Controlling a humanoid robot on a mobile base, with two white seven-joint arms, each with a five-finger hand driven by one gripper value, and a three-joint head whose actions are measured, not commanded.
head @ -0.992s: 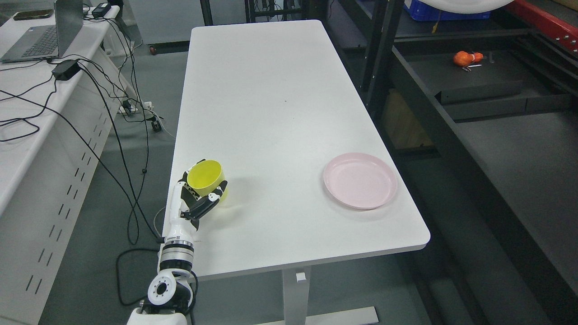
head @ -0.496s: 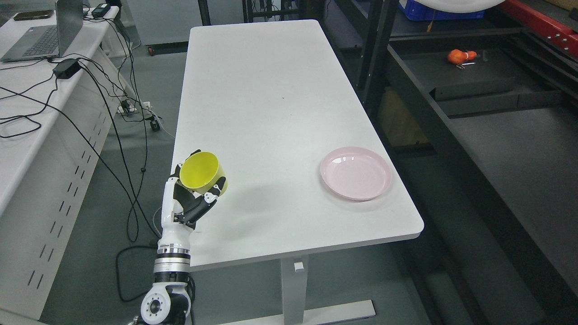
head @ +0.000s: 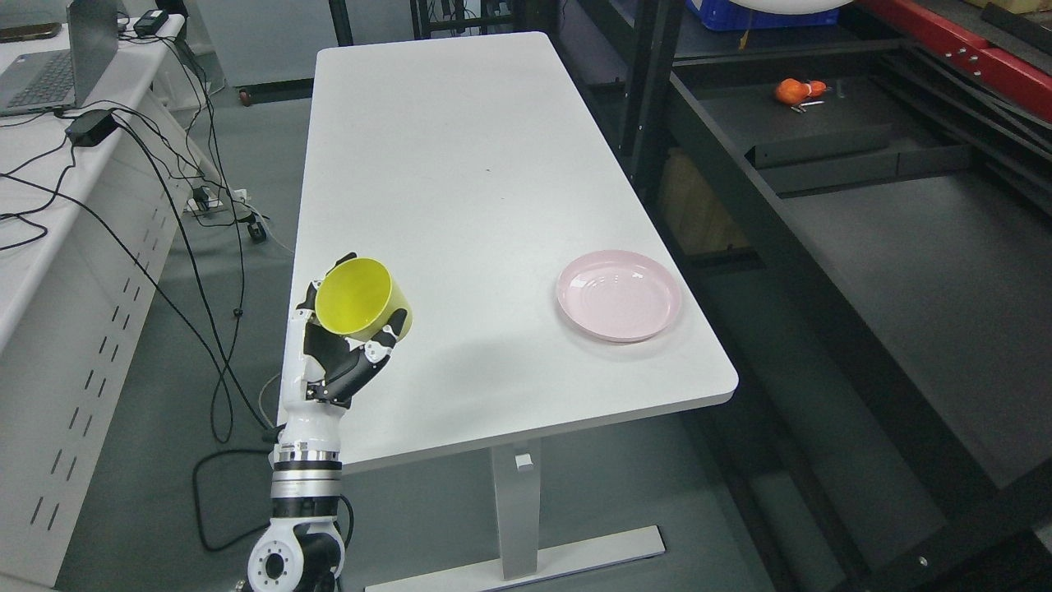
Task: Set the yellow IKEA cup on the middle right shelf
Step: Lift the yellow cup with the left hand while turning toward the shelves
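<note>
The yellow cup (head: 359, 296) is held in my left hand (head: 349, 329) above the near left corner of the white table (head: 468, 164). The cup tilts with its open mouth toward the camera. My fingers wrap its lower side and back. The left arm comes up from the bottom edge left of the middle. The black shelf unit (head: 904, 247) stands to the right of the table, with a broad dark shelf surface. My right hand is out of view.
A pink plate (head: 618, 295) lies near the table's right front edge. An orange object (head: 793, 90) lies on the far shelf. A blue crate (head: 731, 12) sits at the top. A side desk (head: 49, 164) with a laptop (head: 57, 62) and hanging cables (head: 189, 247) stands at the left.
My left hand has lifted the yellow cup off the table and tilted it toward the camera. The whole view has shifted left, so the camera has turned toward the shelf.
</note>
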